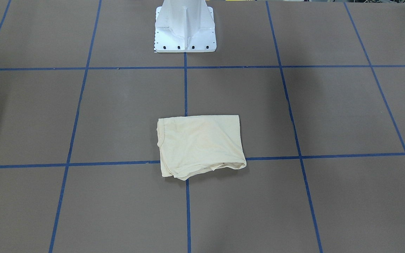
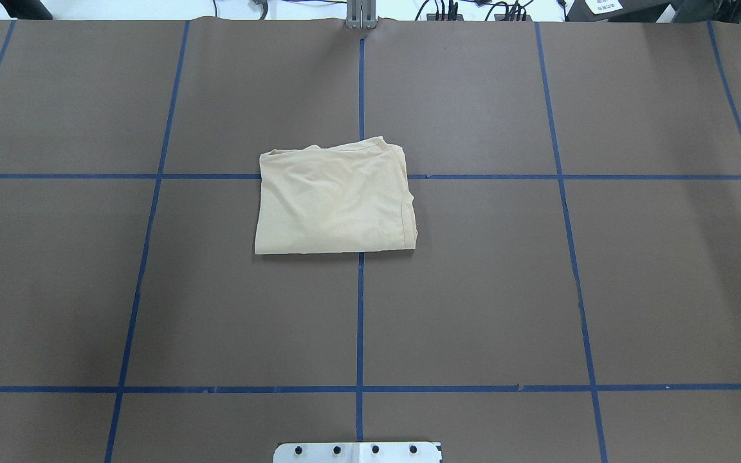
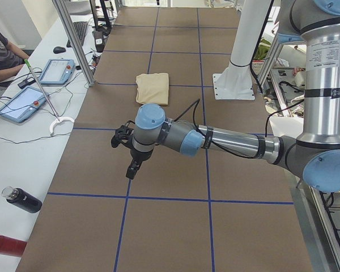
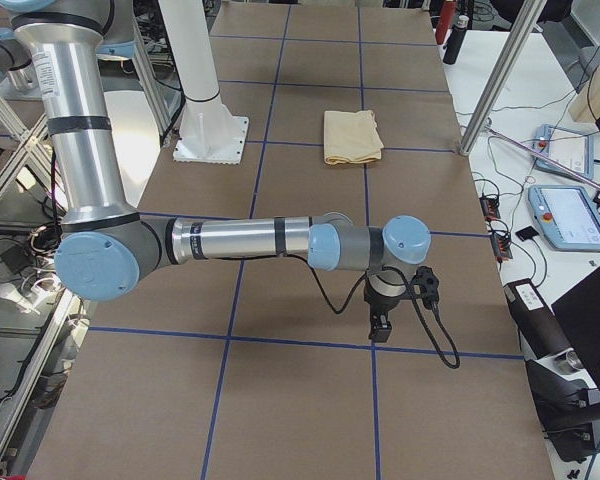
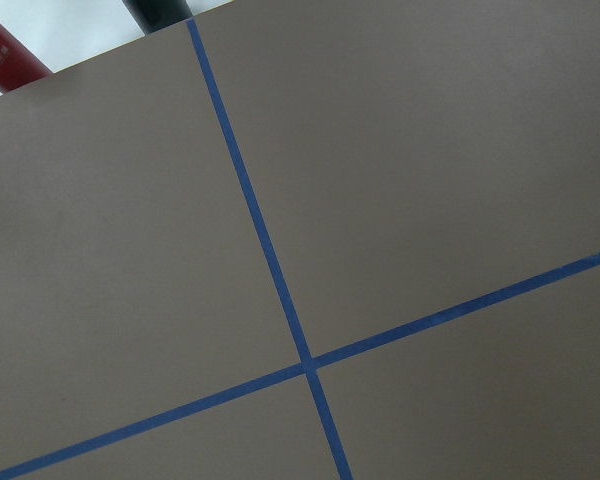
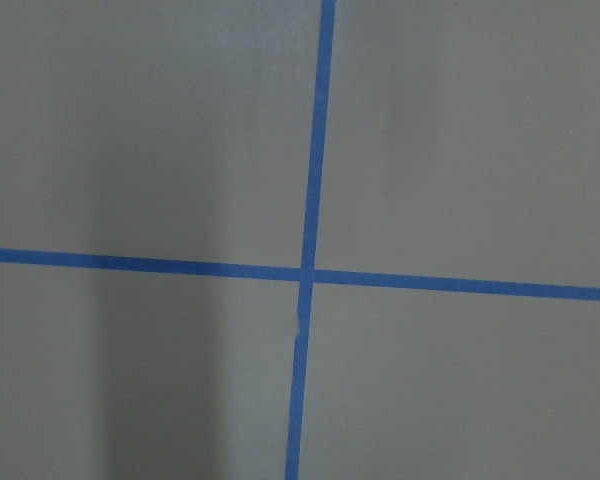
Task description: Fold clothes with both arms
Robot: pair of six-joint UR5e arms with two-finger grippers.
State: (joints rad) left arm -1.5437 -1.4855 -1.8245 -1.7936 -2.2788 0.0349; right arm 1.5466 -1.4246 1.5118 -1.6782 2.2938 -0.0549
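The cream-yellow shirt (image 2: 335,196) lies folded into a compact rectangle at the middle of the brown table; it also shows in the front view (image 1: 200,145) and both side views (image 3: 153,88) (image 4: 351,136). Its print is hidden. My left gripper (image 3: 134,168) hangs over the table's left end, far from the shirt. My right gripper (image 4: 381,327) hangs over the right end, also far from it. Both show only in the side views, so I cannot tell whether they are open or shut. Neither touches the shirt.
Blue tape lines (image 2: 360,308) grid the table. The white pedestal base (image 1: 185,28) stands at the robot's side. A red bottle (image 3: 3,245) and a black bottle (image 3: 22,199) lie beyond the edge opposite the robot, near tablets (image 3: 22,102) and an operator (image 3: 3,54).
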